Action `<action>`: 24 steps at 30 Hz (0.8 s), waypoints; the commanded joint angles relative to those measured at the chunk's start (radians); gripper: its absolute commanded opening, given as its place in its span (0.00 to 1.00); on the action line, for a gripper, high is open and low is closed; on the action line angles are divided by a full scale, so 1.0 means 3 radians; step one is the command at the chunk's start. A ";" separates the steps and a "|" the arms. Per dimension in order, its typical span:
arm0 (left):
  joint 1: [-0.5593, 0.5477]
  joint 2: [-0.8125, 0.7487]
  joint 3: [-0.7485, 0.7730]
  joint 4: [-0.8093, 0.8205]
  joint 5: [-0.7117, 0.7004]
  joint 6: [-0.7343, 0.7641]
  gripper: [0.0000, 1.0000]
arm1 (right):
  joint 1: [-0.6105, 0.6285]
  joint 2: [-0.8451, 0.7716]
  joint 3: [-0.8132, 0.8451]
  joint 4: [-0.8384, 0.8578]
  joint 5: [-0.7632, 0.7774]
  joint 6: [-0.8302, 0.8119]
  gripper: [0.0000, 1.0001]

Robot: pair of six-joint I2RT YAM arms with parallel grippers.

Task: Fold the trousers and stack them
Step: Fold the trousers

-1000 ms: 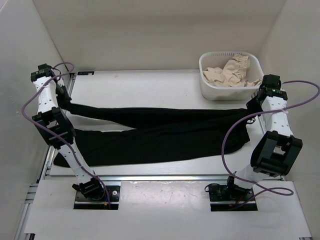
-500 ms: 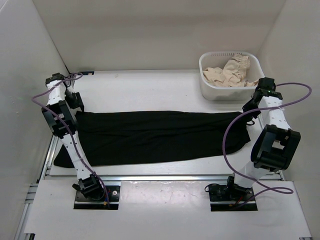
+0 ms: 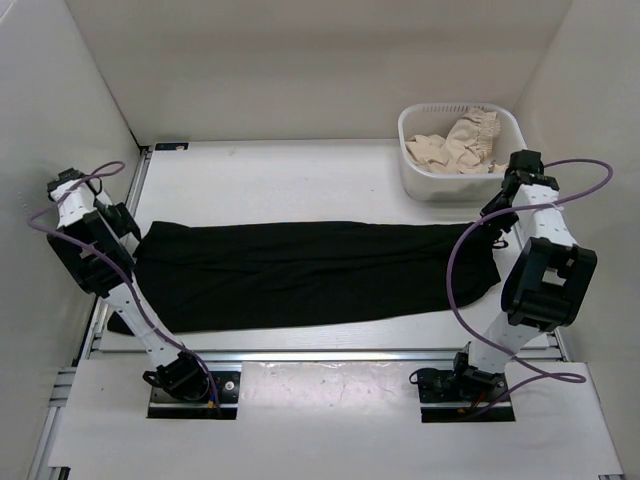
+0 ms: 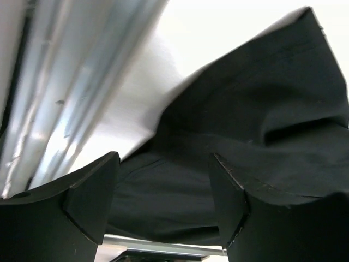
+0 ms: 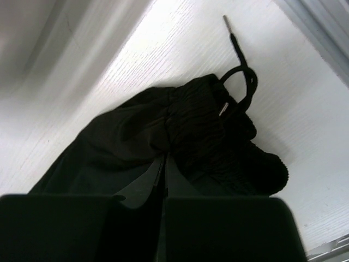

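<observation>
The black trousers [image 3: 310, 270] lie flat across the table, folded lengthwise with one leg on the other. My left gripper [image 3: 127, 224] hangs over their left end, the leg cuffs. In the left wrist view the gripper [image 4: 163, 164] is open, with black cloth [image 4: 262, 109] below the fingers and nothing between them. My right gripper [image 3: 497, 218] is at the right end, the waist. Its jaws [image 5: 165, 157] are shut, and the gathered waistband [image 5: 207, 131] bunches up to the tips. The drawstring [image 5: 242, 82] trails on the table.
A white basket [image 3: 415, 185] at the back right holds a beige ruffled garment [image 3: 460, 140], just behind my right arm. A metal rail [image 4: 71, 93] runs along the table's left edge. White walls close in on three sides.
The left gripper opened, let go of the leg end and drew back to the left. The raised leg now lies flat on the other. The right wrist shifted slightly toward the basket.
</observation>
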 commanded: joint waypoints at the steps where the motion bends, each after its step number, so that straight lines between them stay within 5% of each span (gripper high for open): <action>1: -0.0134 0.0026 -0.0038 0.0100 0.0214 0.0001 0.77 | 0.0091 0.0004 0.0160 -0.0097 0.0045 -0.0060 0.00; 6: -0.0170 0.0205 0.0024 0.0131 0.0245 0.0001 0.69 | 0.0122 -0.0032 0.0160 -0.0127 0.0142 -0.0060 0.00; 10: -0.0170 0.0206 -0.0175 0.0131 0.0209 0.0001 0.44 | 0.0122 -0.0113 0.0130 -0.0127 0.0208 -0.0060 0.00; 13: -0.0170 0.0135 -0.0309 0.0131 0.0179 0.0001 0.14 | 0.0122 -0.0144 0.0099 -0.0127 0.0244 -0.0126 0.00; 24: -0.0201 -0.0141 0.0555 0.0029 -0.0220 0.0001 0.14 | 0.0091 -0.0267 0.0298 -0.0127 0.0244 -0.0422 0.00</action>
